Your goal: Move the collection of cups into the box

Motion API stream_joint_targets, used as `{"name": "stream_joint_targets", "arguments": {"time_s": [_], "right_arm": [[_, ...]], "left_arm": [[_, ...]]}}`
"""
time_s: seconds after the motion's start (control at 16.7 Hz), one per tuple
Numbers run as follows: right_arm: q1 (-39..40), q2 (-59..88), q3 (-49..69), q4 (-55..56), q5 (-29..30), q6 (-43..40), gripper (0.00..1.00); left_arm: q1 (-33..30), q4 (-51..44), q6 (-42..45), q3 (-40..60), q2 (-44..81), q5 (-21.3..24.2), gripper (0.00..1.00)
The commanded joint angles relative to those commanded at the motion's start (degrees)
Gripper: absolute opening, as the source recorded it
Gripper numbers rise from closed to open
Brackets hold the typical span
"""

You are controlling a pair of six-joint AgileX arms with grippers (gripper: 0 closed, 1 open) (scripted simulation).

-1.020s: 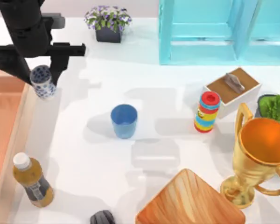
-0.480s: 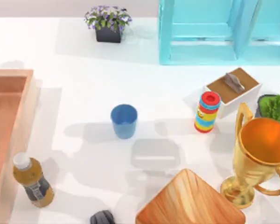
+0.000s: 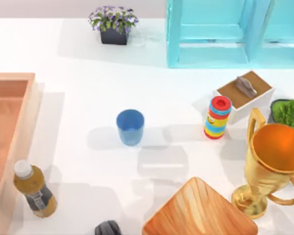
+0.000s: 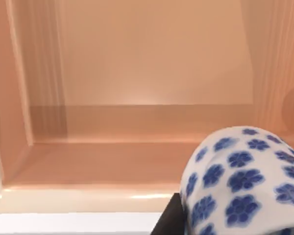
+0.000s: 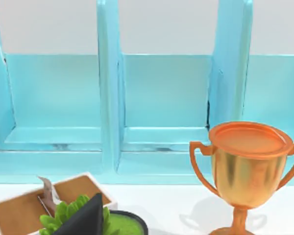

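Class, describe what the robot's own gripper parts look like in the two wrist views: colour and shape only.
The left arm's finger is a plain matt black piece with a straight, slanted edge. The right arm's finger is dark charcoal, flat-sided and tapers to a point. No cables or markings are visible on either.
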Motion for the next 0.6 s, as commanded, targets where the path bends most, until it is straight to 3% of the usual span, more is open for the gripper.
{"name": "stream_joint_targets", "arguments": {"time_s": [0.3, 0.6], "right_arm": [[0.00, 0.00, 0.00, 0.00, 0.00, 0.00, 1.00], [0.00, 0.00, 0.00, 0.00, 0.00, 0.00, 1.00]], "left_arm": [[-0.20, 1.10, -0.01, -0.82, 0.12, -0.20, 0.00], [0.15, 11.65, 0.10, -11.08, 0.26, 0.07, 0.00]]}}
